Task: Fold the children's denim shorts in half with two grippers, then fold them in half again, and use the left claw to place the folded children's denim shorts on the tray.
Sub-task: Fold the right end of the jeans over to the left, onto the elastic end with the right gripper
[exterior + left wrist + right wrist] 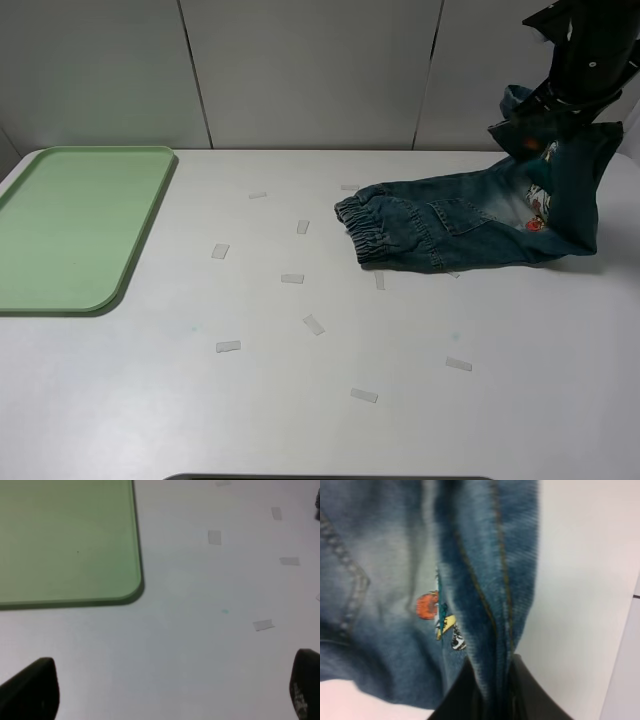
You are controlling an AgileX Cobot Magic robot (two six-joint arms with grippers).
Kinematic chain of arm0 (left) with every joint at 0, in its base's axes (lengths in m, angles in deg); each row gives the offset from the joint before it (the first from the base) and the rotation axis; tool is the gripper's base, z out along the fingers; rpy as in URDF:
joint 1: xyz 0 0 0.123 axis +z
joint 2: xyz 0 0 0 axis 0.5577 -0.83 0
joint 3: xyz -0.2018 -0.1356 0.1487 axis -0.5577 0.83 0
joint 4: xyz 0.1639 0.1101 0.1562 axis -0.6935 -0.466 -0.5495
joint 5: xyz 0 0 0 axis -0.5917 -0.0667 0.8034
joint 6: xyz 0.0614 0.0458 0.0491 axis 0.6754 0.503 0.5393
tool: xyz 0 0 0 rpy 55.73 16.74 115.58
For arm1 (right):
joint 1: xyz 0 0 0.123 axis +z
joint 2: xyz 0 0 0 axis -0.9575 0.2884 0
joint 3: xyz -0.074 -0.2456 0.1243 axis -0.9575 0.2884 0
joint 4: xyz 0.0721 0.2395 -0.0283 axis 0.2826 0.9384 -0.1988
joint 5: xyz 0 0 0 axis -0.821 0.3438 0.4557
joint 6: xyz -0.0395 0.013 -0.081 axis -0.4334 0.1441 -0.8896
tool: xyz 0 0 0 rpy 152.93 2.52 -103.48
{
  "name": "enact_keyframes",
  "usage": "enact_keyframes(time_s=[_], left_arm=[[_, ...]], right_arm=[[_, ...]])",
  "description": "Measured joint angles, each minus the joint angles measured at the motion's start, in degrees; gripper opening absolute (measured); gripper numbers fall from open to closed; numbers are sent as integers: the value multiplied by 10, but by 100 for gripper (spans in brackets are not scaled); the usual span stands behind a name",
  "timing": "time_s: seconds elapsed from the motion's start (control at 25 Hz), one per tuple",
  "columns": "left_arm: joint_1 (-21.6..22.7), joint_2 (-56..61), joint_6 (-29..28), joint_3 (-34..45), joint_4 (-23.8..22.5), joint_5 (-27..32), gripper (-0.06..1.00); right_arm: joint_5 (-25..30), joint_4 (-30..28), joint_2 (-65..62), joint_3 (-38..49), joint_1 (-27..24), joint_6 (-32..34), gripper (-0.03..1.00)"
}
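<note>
Exterior high: right arm (590, 55) raised; jaws pinch shorts (450, 225) (hem lifted).

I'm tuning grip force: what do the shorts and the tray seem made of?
The shorts look like washed blue denim, matte: twill ribbing, tan topstitching and faded patches show. The tray seems moulded pale green plastic, smooth with a faint sheen and a rounded raised rim; I can't be sure from looks alone.
</note>
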Motion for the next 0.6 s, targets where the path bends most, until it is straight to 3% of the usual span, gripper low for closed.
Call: enact_keyframes(time_s=[0.6], left_arm=[[0,0,0,0,0,0,91]], right_arm=[[28,5,1,0,165,121,3]])
